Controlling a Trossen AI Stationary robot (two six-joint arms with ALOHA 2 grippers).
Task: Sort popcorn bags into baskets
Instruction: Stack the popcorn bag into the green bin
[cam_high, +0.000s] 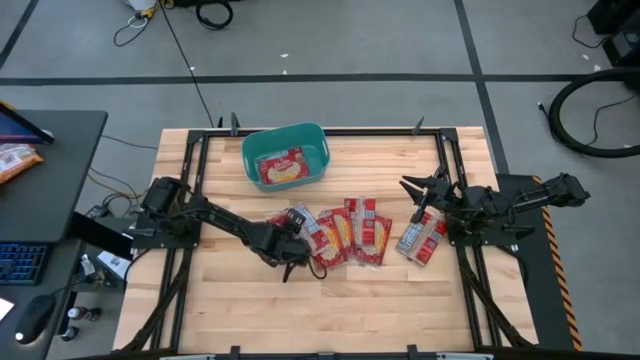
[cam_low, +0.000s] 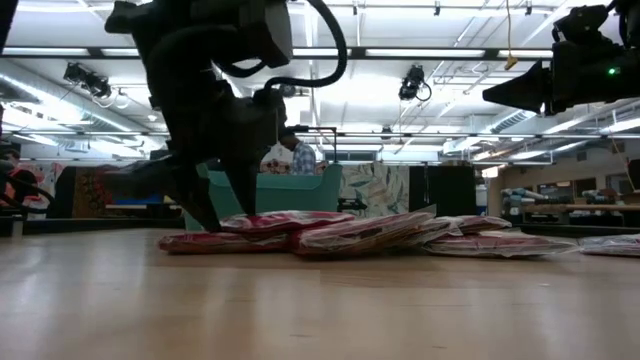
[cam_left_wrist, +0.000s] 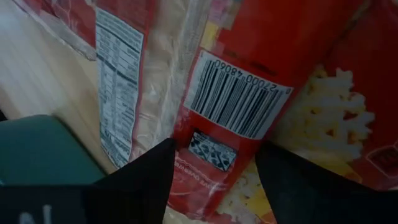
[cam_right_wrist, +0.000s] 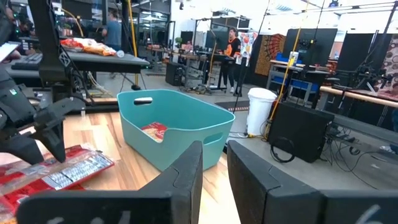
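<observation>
The left gripper (cam_high: 293, 243) hangs open, low over the left end of the popcorn bags (cam_high: 345, 234) at mid-table, fingers (cam_left_wrist: 140, 177) straddling 1 packet's barcode end. To grip cleanly, it should close on that single edge only. The right gripper (cam_high: 418, 190) waits raised, partly open, empty. 1 teal basket (cam_high: 287, 137) holds 1 bag; about 6 lie loose.

one popcorn bag (cam_high: 284, 167) in basket (cam_high: 252, 150), others (cam_high: 350, 232) mid-table

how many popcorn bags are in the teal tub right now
1. One popcorn bag lies flat on the floor of the teal tub. The other bags are on the table; another could be hidden beneath it.
</observation>
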